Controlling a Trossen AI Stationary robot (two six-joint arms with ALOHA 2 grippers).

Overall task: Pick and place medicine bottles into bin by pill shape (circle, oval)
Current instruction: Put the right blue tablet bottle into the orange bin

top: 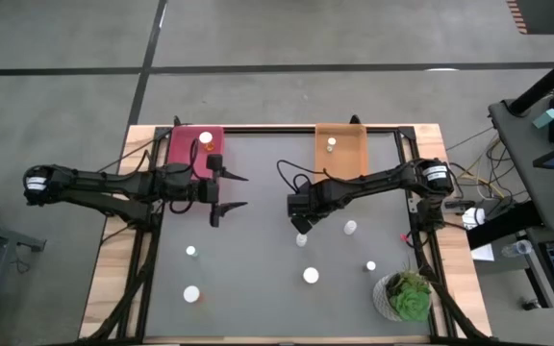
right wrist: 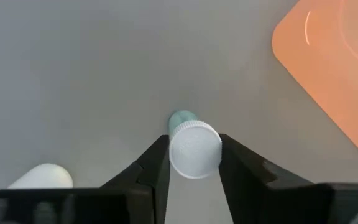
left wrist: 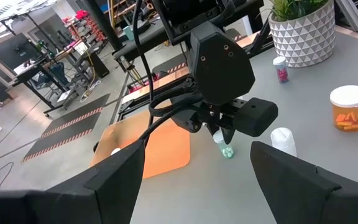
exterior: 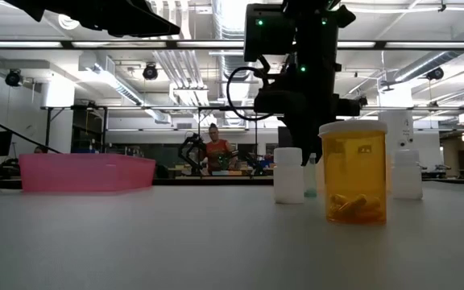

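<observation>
My right gripper (top: 302,229) points down at mid-table, shut on a small medicine bottle (left wrist: 224,146) with a white cap and teal pills. My left gripper (top: 234,192) hovers open and holds nothing, near the pink bin (top: 186,144). Several other white-capped medicine bottles stand on the grey table, among them one (top: 351,228) just right of my right gripper and an amber one (exterior: 353,173) with orange pills. The pink bin holds one bottle (top: 206,141), and the orange bin (top: 339,159) holds another (top: 331,144). My right gripper pinches the bottle's white cap (right wrist: 194,149) between its two fingers (right wrist: 157,165), one on each side. The fingers come from above, pointing steeply down. The bottle stands about upright below them, its teal bottom (exterior: 310,193) at table level.
A green plant in a white patterned pot (top: 407,296) stands at the near right corner. Loose bottles stand at the near left (top: 192,294) and near middle (top: 311,276). The two bins sit along the far edge. A person shows in the room behind the table.
</observation>
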